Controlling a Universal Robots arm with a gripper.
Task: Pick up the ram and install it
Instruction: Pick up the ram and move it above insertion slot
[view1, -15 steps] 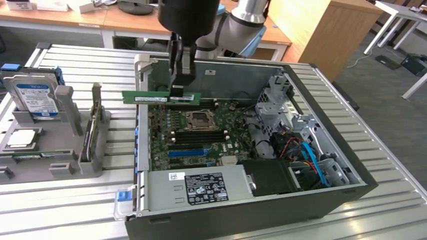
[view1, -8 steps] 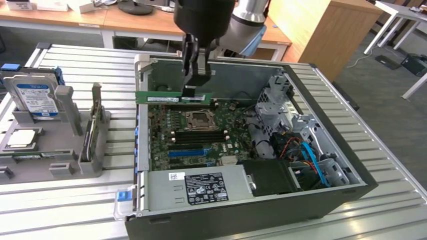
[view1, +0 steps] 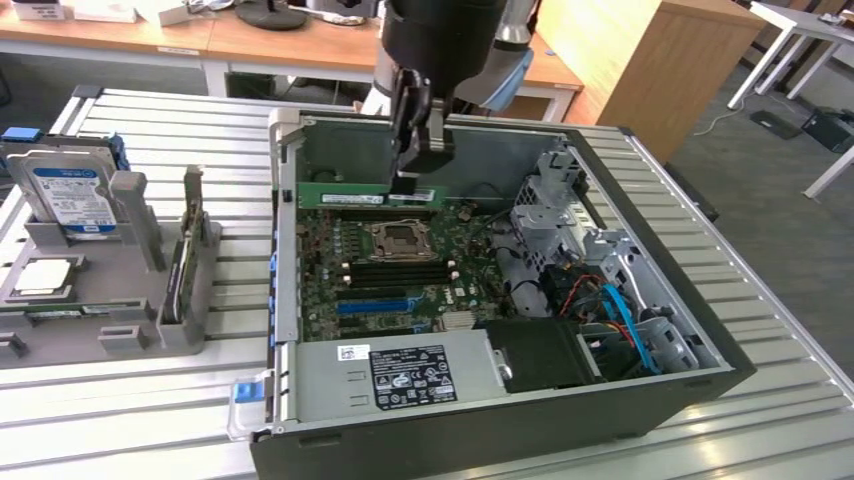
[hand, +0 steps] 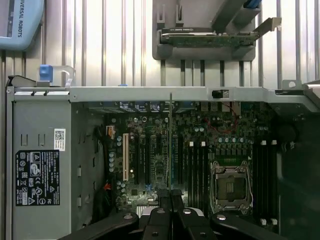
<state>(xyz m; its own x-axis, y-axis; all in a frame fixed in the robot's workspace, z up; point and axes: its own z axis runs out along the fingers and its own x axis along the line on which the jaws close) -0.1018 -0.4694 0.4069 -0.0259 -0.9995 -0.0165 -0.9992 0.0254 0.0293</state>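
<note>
Over the mobo (view1: 387, 295) in the PC case (view1: 467, 440), your jaws clench the ram (view1: 367, 197); any tilt vs the DIMM slots (view1: 400, 272) & it could jam.

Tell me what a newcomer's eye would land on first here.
The open computer case, its green motherboard laid bare, dominates the slatted table. Above the board hangs the black end effector, shut on the ram, a green stick with a white label. On the exterior view's left, a hard drive stands in a grey rack.
</note>
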